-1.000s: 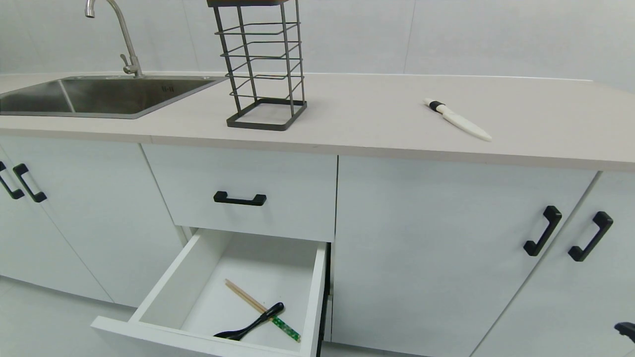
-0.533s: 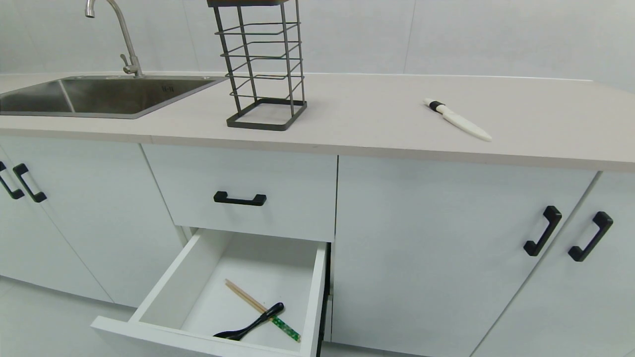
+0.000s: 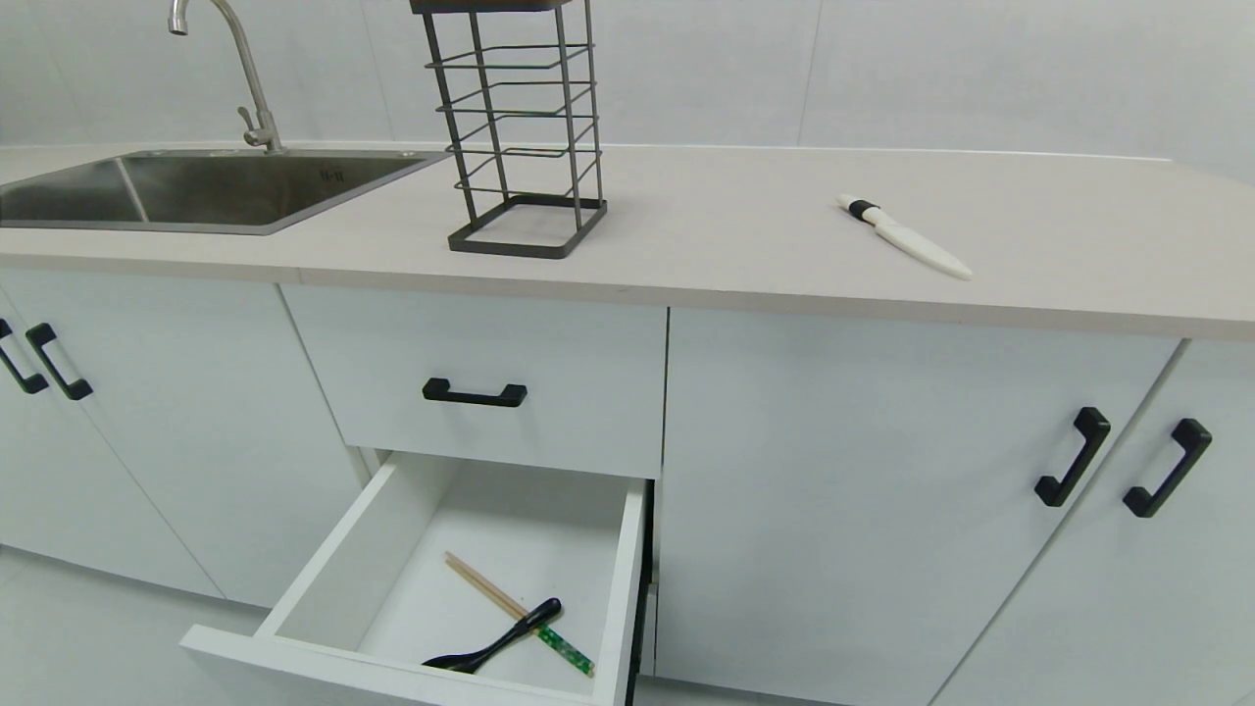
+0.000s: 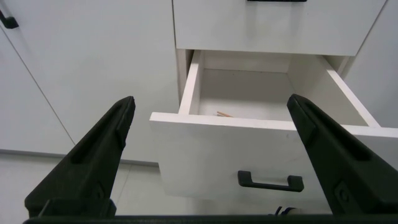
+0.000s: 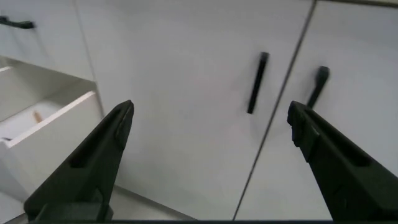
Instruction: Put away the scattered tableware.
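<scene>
Head view: a white knife (image 3: 907, 237) lies on the surface (image 3: 726, 235), well apart from the wire rack (image 3: 525, 147), whose top is cut off. Below, the open drawer (image 3: 294, 642) holds chopsticks (image 3: 485, 586) crossed by a black spoon (image 3: 495, 642), its bowl partly hidden by the drawer front

Left wrist view: the left claw (image 4: 211, 106) gapes wide and empty before that drawer; only a chopstick tip shows inside

Right wrist view: the right claw (image 5: 211, 112) is spread wide, holding nothing, facing the cabinet doors (image 5: 186, 74)

Rack (image 3: 520, 137) top is running off the upper edge, sink (image 3: 59, 191) off the left. Drawer (image 3: 294, 662) front is hiding part of the spoon (image 3: 510, 635) bowl.
</scene>
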You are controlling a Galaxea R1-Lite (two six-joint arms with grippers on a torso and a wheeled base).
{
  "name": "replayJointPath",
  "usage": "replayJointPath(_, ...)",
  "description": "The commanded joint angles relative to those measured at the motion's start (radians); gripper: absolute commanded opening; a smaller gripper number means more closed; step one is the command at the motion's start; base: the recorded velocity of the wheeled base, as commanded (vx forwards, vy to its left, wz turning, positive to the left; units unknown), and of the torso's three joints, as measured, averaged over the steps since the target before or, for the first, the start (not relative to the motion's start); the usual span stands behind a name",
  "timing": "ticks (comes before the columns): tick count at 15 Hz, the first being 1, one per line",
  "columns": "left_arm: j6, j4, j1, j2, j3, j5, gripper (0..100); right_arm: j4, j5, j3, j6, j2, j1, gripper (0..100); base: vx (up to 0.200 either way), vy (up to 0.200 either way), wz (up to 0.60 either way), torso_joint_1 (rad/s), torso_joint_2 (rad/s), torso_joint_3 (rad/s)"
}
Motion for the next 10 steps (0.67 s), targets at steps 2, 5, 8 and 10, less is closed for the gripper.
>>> replayJointPath(2, -0.004, 0.000, 0.000, 0.002, 0.000, -0.001, 100, 0.056, 0.001, 0.003, -0.001, -0.106, -0.093, 100, 0.000, 0.000, 0.00, 0.000, 0.00, 0.000)
replayJointPath(5, -0.004, 0.000, 0.000, 0.002, 0.000, 0.001, 100, 0.067, 0.001, 0.062, -0.001, -0.165, -0.113, 100, 0.000, 0.000, 0.00, 0.000, 0.00, 0.000)
replayJointPath(8, -0.001, 0.000, 0.000, 0.002, 0.000, -0.001, 100, 0.111, 0.024, 0.124, -0.004, -0.238, -0.150, 100, 0.000, 0.000, 0.00, 0.000, 0.00, 0.000)
replayJointPath(10, 0.000, 0.000, 0.000, 0.002, 0.000, -0.001, 100, 0.156, 0.027, 0.124, 0.002, -0.238, -0.150, 100, 0.000, 0.000, 0.00, 0.000, 0.00, 0.000)
